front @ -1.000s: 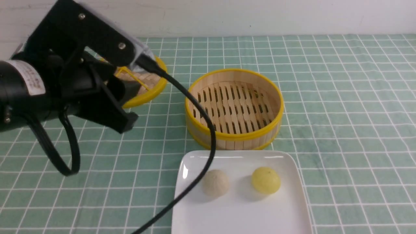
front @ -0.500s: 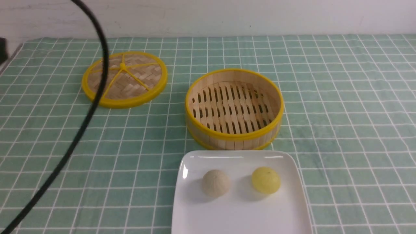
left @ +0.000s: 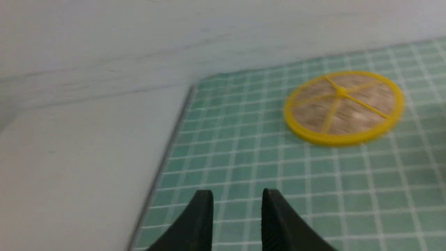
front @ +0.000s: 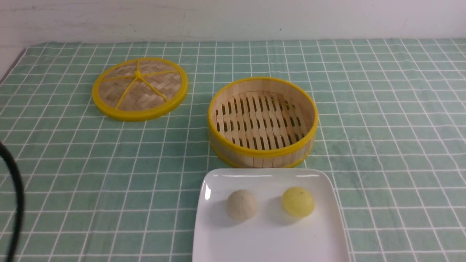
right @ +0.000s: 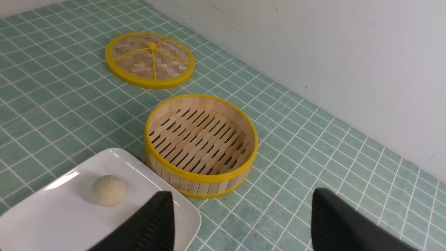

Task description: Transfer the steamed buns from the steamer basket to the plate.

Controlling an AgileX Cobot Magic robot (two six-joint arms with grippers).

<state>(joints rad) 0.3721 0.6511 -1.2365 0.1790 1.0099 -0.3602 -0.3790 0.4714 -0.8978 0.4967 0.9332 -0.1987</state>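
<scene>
**Job looks done: basket bare, plate loaded**

The white bun and the yellow bun both sit on the plate, side by side and a little apart, white on the robot's left and yellow on its right. The basket just behind the plate holds nothing. Its slatted floor shows bare in the front view and in the right wrist view. Judged from that, the move from basket to plate is finished for both buns, and nothing of the task seems left.

The lid lies flat on the green checked cloth, well apart from the basket on the robot's left.

Neither arm is at the food. The left pincer hangs over the cloth near the bare edge of the table. Its tips stand a narrow gap apart with nothing between them. The right pincer is spread wide and empty, above the near side of the plate and basket. From its camera only the white bun shows, and the yellow one is hidden behind a finger. In the front view only a black cable shows at the left edge.

No brand, label or writing can be read on the buns, plate, basket, lid or pincers.
</scene>
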